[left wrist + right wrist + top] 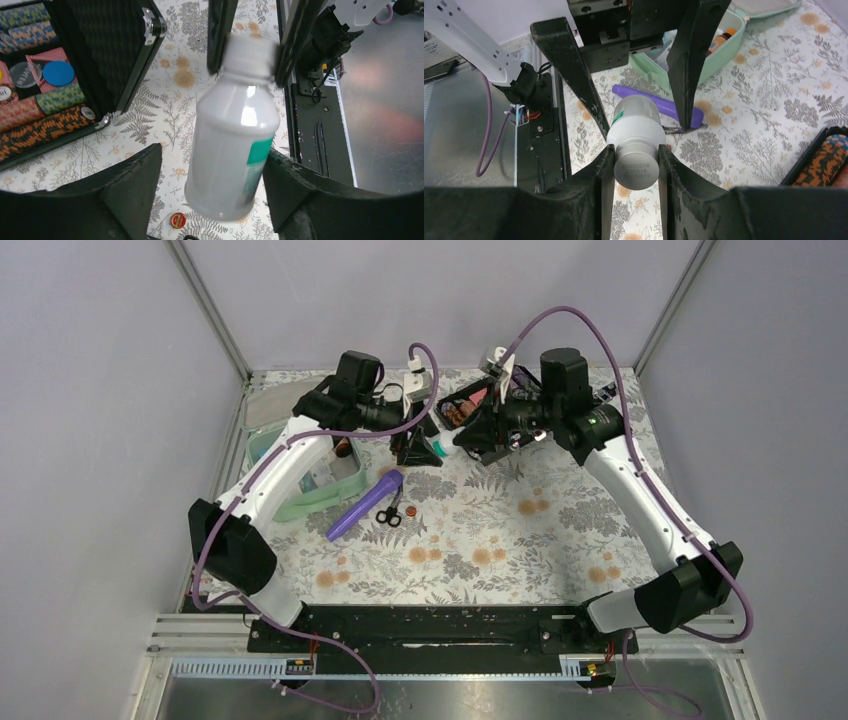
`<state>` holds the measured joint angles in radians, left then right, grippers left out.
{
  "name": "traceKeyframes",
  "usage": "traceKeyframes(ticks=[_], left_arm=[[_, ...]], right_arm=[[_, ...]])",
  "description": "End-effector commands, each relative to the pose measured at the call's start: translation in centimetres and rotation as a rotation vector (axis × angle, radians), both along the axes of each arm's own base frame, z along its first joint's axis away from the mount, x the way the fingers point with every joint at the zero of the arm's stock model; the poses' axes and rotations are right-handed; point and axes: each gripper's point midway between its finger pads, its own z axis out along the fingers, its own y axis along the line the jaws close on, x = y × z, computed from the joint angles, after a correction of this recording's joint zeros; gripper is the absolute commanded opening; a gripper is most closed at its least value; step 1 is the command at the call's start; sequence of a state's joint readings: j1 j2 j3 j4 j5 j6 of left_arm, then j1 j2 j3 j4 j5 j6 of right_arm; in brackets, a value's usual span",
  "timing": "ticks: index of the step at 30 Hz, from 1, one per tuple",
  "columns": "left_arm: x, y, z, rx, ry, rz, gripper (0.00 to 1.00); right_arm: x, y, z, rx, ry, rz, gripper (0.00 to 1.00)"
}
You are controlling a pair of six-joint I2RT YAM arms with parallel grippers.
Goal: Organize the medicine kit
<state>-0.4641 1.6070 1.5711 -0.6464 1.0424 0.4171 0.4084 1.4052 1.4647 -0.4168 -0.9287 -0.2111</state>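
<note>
A white bottle with a teal label (636, 127) hangs above the table between my two grippers. My right gripper (636, 170) is shut on its white cap. My left gripper (212, 185) is wide open, its fingers either side of the bottle's body (235, 135). In the top view the bottle (447, 445) is at the table's middle back. The mint-green medicine kit (305, 506) lies open at the left, holding small items. Its lid (262, 407) lies behind it. The kit also shows in the right wrist view (724, 47).
A purple tube (365, 505), small scissors (389, 515) and a little red disc (413, 510) lie right of the kit. An open black case of colourful chip rolls (50, 95) stands at the back middle (465, 405).
</note>
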Motion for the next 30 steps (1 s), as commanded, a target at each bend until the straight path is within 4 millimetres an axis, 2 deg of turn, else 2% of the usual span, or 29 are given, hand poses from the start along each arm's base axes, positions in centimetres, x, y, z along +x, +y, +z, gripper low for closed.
traceKeyframes(ticks=[1, 7, 9, 13, 15, 16, 18, 21, 24, 27, 30], left_arm=[[-0.5, -0.9, 2.7, -0.048, -0.075, -0.085, 0.67], [-0.4, -0.9, 2.5, -0.036, -0.087, -0.101, 0.44], [-0.3, -0.9, 2.4, -0.029, -0.087, -0.096, 0.40], [0.2, -0.6, 1.8, 0.004, -0.084, -0.055, 0.24], [0.9, -0.3, 1.4, 0.030, -0.073, -0.011, 0.18], [1.6, -0.1, 1.3, 0.040, -0.059, 0.034, 0.17], [3.4, 0.7, 1.3, 0.047, -0.009, 0.162, 0.17], [7.4, 4.2, 1.6, 0.040, 0.067, 0.472, 0.17], [10.5, 9.4, 0.5, 0.047, 0.212, 0.831, 0.19], [11.8, 14.6, -2.2, 0.078, 0.371, 1.115, 0.19], [11.9, 17.9, -5.9, 0.104, 0.562, 1.333, 0.20]], right_arm=[[0.4, 2.0, 3.9, 0.084, -0.094, 0.040, 0.00], [1.0, 2.8, 3.4, 0.068, -0.092, 0.027, 0.00], [1.3, 2.7, 3.2, 0.062, -0.082, 0.007, 0.01], [1.7, 2.4, 2.5, 0.051, -0.052, -0.044, 0.21], [2.0, 2.2, 2.1, 0.043, -0.031, -0.083, 0.37], [2.2, 1.9, 2.0, 0.038, -0.022, -0.117, 0.48], [2.2, 1.0, 2.0, 0.029, -0.011, -0.166, 0.62], [1.0, -1.0, 1.7, 0.000, -0.011, -0.217, 0.75], [-0.7, -2.5, -0.1, -0.049, 0.002, -0.223, 0.78], [-1.9, -3.9, -2.3, -0.103, 0.041, -0.264, 0.80], [-2.5, -4.6, -3.9, -0.137, 0.077, -0.285, 0.80]])
